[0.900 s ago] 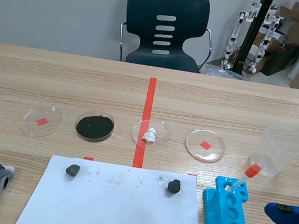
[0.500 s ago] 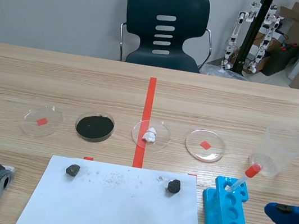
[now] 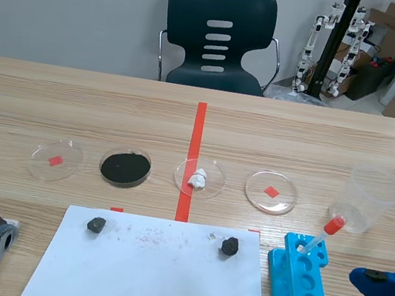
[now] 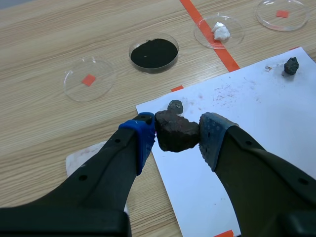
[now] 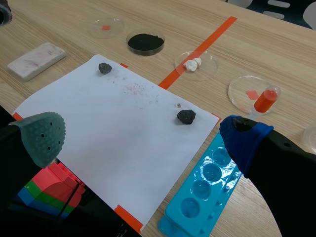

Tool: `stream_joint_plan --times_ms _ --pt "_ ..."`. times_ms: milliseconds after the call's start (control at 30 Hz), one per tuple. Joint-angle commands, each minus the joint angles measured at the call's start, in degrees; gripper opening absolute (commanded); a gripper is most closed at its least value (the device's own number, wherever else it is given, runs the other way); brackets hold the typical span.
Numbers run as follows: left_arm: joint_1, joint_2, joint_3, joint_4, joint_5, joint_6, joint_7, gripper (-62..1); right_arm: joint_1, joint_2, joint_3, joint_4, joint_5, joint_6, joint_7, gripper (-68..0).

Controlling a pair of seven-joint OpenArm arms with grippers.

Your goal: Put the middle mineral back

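The left gripper (image 4: 177, 134) was pinching the middle mineral (image 4: 174, 132), a lumpy reddish-brown stone. Its 2 blue pads (image 4: 146, 137) pressed on opposite sides of the stone. Seen from the left wrist camera, the stone hung by the far left corner of the white paper (image 4: 256, 128), clear of the sheet.

Just ahead of the stone lay a small dark mineral (image 4: 175, 105) near the paper's far left corner. A second dark mineral (image 4: 291, 65) sat near the far right corner. The strip between these 2 held only faint reddish dust (image 3: 157, 239), which looked like the stone's own spot.

The stone looked hard, stiff and rough, and probably heavy for its size. Rough faces should hold well against soft pads, so slipping seemed unlikely. The dust suggested it sheds or chips, so setting it down gently would suit it better than dropping it. The present hold, across its broadest pair of faces, looked sound.

Beyond the paper stood 4 clear dishes. One was a dish of black powder (image 4: 154, 52) and another a dish with a white lump (image 4: 219, 32). A white block (image 4: 81, 159) lay beside the paper, under the left arm.

The right gripper (image 5: 143, 138) was spread wide with nothing in it, well to the right of the paper. A blue rack (image 5: 202, 190) and a red-tipped dropper (image 5: 266, 100) were close by.
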Motion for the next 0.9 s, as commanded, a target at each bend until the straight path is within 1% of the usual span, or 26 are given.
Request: stream_joint_plan --times_ms 0,100,167,233,333,433,467,633,867 --pt "-0.33 0.28 -0.31 0.74 -0.17 -0.11 -1.01 -49.3 0.04 -0.04 0.15 1.40 0.44 0.20 0.85 0.4" --pt "-1.09 0.28 -0.31 0.76 -0.24 -0.15 -0.96 -49.3 0.04 -0.04 0.15 1.40 0.44 0.20 0.85 0.4" --pt "-2.45 0.31 -0.24 0.76 -0.39 -0.52 0.20 -49.3 0.04 -0.04 0.15 1.40 0.44 0.20 0.85 0.4" --pt "-4.70 0.28 0.24 0.76 -0.39 -1.27 3.56 -49.2 0.04 -0.04 0.15 1.40 0.44 0.20 0.85 0.4" --pt "-9.38 0.28 1.46 0.76 -0.42 -3.63 10.58 -49.2 0.04 -0.04 0.15 1.40 0.44 0.20 0.85 0.4" --pt "-14.10 0.26 3.54 0.76 -0.42 -5.99 15.93 -49.2 0.04 -0.04 0.15 1.40 0.44 0.20 0.85 0.4" --pt "-15.76 0.26 4.52 0.76 -0.42 -6.49 17.53 -49.2 0.04 -0.04 0.15 1.40 0.44 0.20 0.85 0.4" --pt "-23.69 0.26 10.64 0.70 -0.68 -6.54 23.12 -49.2 0.04 -0.04 0.15 1.40 0.44 0.20 0.85 0.4" --pt "-33.92 0.26 19.63 -0.68 -4.39 -6.40 24.85 -49.2 0.04 -0.04 0.15 1.40 0.44 0.20 0.85 0.4"
